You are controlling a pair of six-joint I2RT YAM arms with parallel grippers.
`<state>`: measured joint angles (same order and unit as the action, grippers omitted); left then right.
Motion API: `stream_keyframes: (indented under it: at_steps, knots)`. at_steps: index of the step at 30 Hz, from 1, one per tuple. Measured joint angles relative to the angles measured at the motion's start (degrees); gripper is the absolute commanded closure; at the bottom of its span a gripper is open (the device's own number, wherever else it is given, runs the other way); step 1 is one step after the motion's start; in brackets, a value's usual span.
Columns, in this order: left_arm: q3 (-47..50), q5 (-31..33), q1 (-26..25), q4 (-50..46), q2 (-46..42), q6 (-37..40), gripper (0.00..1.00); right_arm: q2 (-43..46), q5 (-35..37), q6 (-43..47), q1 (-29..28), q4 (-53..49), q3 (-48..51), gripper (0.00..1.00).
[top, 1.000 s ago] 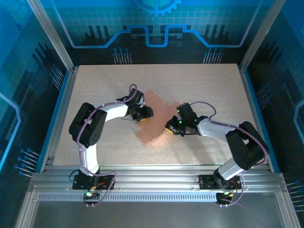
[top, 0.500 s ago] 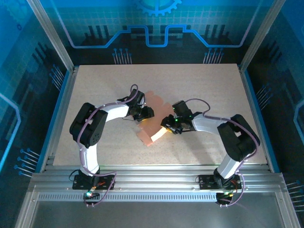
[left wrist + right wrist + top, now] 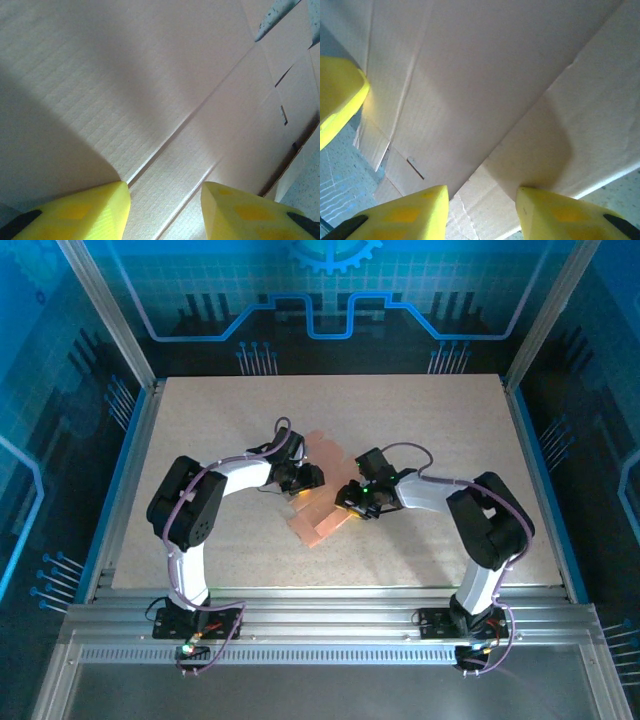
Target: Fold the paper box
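Paper box [image 3: 318,527] lies about mid-table [image 3: 430,420], a little left of centre, between the two arms. It is a flat salmon cardboard piece running diagonally, one end toward the back, the other toward the near edge. Left gripper [image 3: 305,483] is low over the box's left side. In the left wrist view its yellow fingers [image 3: 95,210] stand apart, with creased cardboard [image 3: 150,90] right under them and nothing pinched between; whether the tips touch the sheet, cannot tell. Right gripper [image 3: 348,502] is at the box's right edge, close to the left one. In the right wrist view its fingers [image 3: 555,215] are likewise spread, empty gap [image 3: 481,195]. There one panel [image 3: 485,75] overlaps another and throws a shadow on it, and its edge runs down toward the fingers. Speckled tabletop shows at the corners of that view.
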<state>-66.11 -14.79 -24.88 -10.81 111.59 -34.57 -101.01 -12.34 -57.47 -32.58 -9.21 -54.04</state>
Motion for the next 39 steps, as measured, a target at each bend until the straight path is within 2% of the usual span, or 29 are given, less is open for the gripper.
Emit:
stream_keyframes:
  at_steps: [6,12,18,29,37,39]
  knots:
    - [-0.1,-0.3,-0.1,0.3,0.1,0.0,0.54,2.8,2.6,4.9,-1.5,0.2,-0.1,0.54]
    - [-0.1,-0.5,-0.2,0.6,0.2,0.2,0.54,-2.3,1.9,6.1,-1.3,0.7,-1.8,0.55]
    - [-0.1,-0.5,-0.2,0.6,0.2,0.2,0.54,-2.6,1.1,6.2,-0.7,0.2,-2.3,0.56]
    - [-0.1,-1.0,-0.2,0.9,0.3,0.2,0.54,2.6,1.0,10.9,-0.9,5.1,3.3,0.54]
    - [0.2,-2.0,-0.1,1.7,0.5,0.2,0.54,0.8,1.4,8.4,-0.6,6.6,4.3,0.56]
    - [0.4,-2.0,-0.1,2.0,0.4,0.2,0.54,0.4,2.3,7.5,-0.8,6.2,4.2,0.6]
